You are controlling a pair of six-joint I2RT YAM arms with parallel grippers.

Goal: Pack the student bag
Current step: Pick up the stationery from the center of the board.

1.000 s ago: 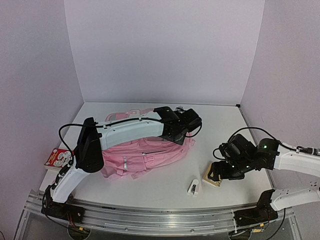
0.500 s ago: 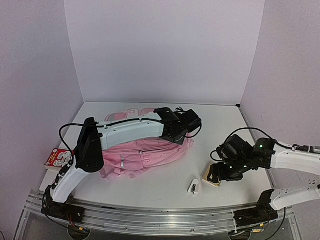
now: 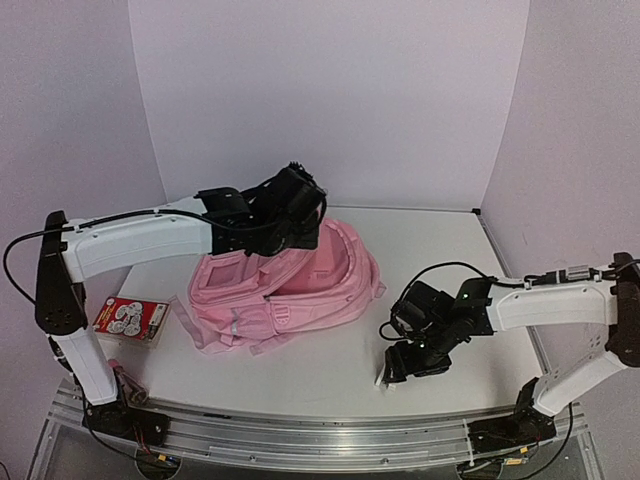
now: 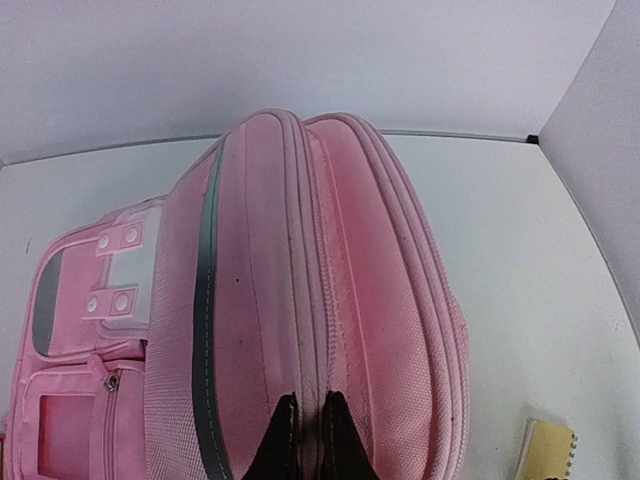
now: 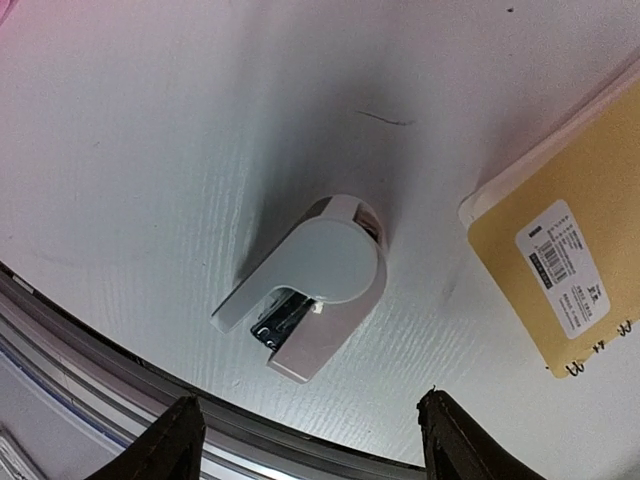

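The student bag [image 3: 300,285] is a big pink backpack, lying in the middle of the table with its top raised. My left gripper [image 3: 303,228] is shut on a fold of fabric by a zip seam at the bag's top [image 4: 260,250]; in the left wrist view its two black fingertips [image 4: 286,420] pinch that ridge. My right gripper [image 5: 310,400] stands open just above a small grey stapler [image 5: 315,275] lying near the table's front edge. In the top view the right gripper [image 3: 395,362] covers most of the stapler.
A tan spiral notebook [image 5: 560,250] lies right of the stapler and shows again past the bag [image 4: 545,450]. A red printed packet [image 3: 130,318] sits at the table's left edge. A metal rail [image 3: 330,440] runs along the front.
My left gripper shut on the bag's top and lifted it up and leftward, so the flat bag now gapes open. My right gripper moved left from the notebook to over the stapler, jaws narrowing a little.
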